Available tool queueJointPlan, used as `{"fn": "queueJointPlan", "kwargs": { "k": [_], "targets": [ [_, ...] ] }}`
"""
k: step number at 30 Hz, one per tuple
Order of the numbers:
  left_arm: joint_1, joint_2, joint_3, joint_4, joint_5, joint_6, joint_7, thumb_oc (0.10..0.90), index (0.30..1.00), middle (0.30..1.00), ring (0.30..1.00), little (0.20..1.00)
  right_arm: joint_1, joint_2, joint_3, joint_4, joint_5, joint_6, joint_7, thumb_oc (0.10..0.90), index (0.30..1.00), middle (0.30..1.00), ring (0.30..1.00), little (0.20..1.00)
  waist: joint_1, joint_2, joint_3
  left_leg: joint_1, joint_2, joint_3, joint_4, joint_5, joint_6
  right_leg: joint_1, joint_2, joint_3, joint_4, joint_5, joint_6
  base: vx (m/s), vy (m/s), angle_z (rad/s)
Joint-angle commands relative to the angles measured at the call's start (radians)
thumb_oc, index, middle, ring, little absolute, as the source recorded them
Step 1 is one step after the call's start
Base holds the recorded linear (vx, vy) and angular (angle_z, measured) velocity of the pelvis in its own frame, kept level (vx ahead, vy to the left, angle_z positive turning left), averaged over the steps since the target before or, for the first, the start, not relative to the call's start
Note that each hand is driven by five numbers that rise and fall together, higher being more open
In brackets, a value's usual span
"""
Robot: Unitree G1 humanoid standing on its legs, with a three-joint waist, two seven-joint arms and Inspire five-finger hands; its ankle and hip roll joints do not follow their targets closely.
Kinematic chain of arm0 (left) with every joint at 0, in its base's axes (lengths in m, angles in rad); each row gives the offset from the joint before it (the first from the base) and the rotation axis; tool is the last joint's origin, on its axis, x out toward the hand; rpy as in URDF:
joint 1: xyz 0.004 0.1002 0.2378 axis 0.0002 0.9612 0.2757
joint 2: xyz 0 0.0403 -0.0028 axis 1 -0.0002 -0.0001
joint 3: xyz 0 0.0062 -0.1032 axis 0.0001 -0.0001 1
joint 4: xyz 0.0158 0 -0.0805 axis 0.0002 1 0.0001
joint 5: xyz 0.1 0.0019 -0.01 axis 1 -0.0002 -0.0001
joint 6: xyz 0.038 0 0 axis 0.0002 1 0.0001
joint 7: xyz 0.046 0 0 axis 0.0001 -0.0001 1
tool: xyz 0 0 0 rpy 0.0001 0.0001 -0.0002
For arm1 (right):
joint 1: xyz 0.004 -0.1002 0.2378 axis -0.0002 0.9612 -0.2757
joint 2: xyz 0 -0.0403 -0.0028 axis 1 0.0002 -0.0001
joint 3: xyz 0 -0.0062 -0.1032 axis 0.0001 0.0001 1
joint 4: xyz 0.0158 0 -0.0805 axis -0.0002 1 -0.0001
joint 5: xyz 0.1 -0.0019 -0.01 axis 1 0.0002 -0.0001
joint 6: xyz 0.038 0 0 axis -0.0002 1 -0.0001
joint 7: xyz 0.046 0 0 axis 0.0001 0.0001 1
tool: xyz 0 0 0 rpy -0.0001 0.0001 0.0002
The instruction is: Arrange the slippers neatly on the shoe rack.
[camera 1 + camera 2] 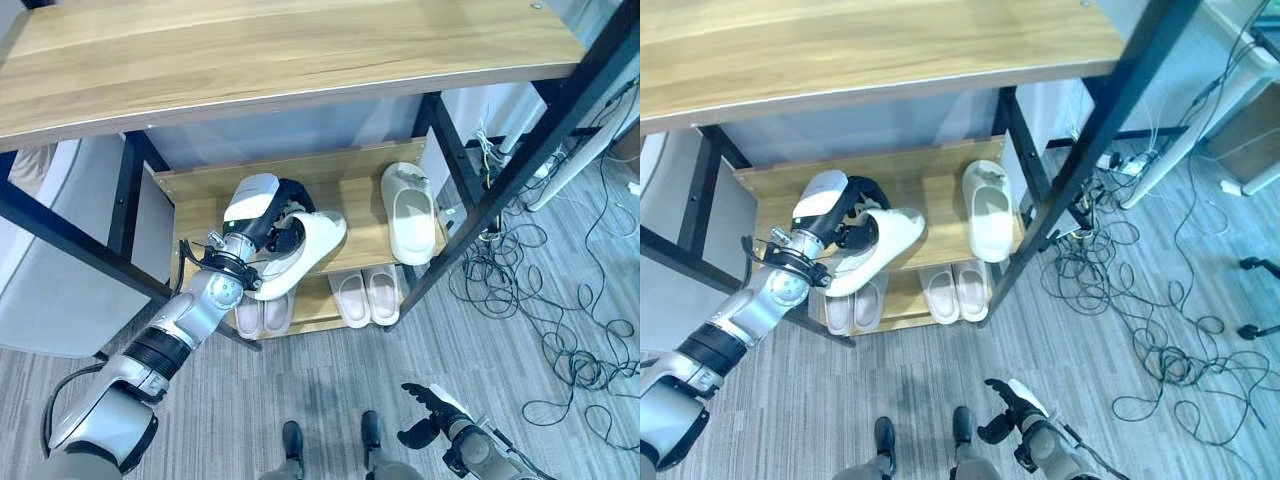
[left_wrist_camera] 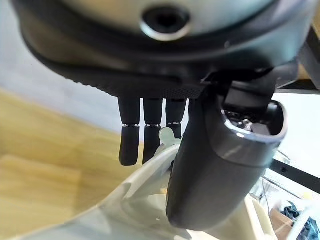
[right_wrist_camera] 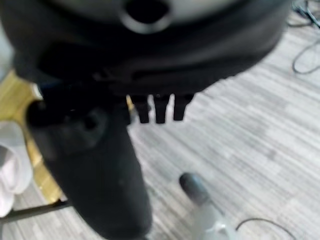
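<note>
Left eye view shows the shoe rack (image 1: pixel 250 60) as the biggest thing: a black metal frame with wooden boards, its wide top board overhanging the middle shelf (image 1: pixel 350 185) and leaving the back of it in view. A black upright (image 1: pixel 450 150) stands at the rack's right front, beside a tangle of cables (image 1: pixel 530 290) spread over the grey plank floor (image 1: pixel 330 400). On the middle shelf's right part lies a white slipper (image 1: pixel 408 212), flat, open side up. The left hand (image 1: pixel 262 222) reaches in under the top board, its fingers and thumb curled round a second white slipper (image 1: pixel 300 252), held tilted over the shelf's front edge. On the bottom shelf, two pale pairs (image 1: pixel 366 295) sit side by side. The right hand (image 1: pixel 432 415) hangs low over the floor, fingers loosely bent, holding nothing.
</note>
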Motion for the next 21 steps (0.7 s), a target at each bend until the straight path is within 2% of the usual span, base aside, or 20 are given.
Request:
{"fn": "queueJointPlan", "kwargs": {
  "k": [1, 10, 20, 21],
  "targets": [
    [-0.19, 0.014, 0.047, 0.098, -0.049, -0.033, 0.115, 0.4, 0.3, 0.3, 0.3, 0.3, 0.044, -0.071, -0.021, -0.11, -0.008, -0.031, -0.019, 0.8, 0.9, 0.9, 0.9, 0.9, -0.007, -0.01, -0.075, -0.094, -0.031, -0.044, 0.001, 0.013, -0.017, -0.076, -0.036, -0.037, 0.006, -0.002, 0.102, 0.02, 0.033, -0.25],
    [-0.308, 0.064, 0.001, 0.27, -0.079, -0.011, 0.133, 0.4, 0.3, 0.3, 0.3, 0.3, 0.048, -0.085, -0.025, -0.114, 0.003, -0.03, -0.025, 0.8, 0.9, 0.9, 0.9, 0.9, -0.035, 0.013, -0.061, -0.097, -0.031, -0.023, 0.001, 0.011, -0.015, -0.097, -0.034, -0.004, 0.006, 0.007, 0.109, 0.02, 0.014, -0.22],
    [-0.394, 0.099, -0.026, 0.417, -0.125, 0.002, 0.127, 0.4, 0.3, 0.3, 0.3, 0.3, 0.043, -0.075, -0.014, -0.106, 0.014, -0.028, -0.034, 0.8, 0.9, 0.9, 0.9, 0.9, -0.05, 0.016, -0.046, -0.101, -0.031, -0.021, 0.001, 0.011, -0.016, -0.107, -0.03, 0.005, 0.006, 0.012, 0.11, 0.03, -0.005, -0.09],
    [-0.4, 0.095, -0.027, 0.425, -0.131, 0.003, 0.129, 0.458, 0.387, 0.387, 0.387, 0.387, 0.043, -0.074, -0.014, -0.106, 0.016, -0.029, -0.036, 0.8, 0.9, 0.9, 0.9, 0.9, -0.051, 0.016, -0.045, -0.101, -0.032, -0.023, 0.001, 0.011, -0.017, -0.107, -0.029, 0.004, 0.006, 0.011, 0.11, 0.0, 0.0, 0.0]
  ]
}}
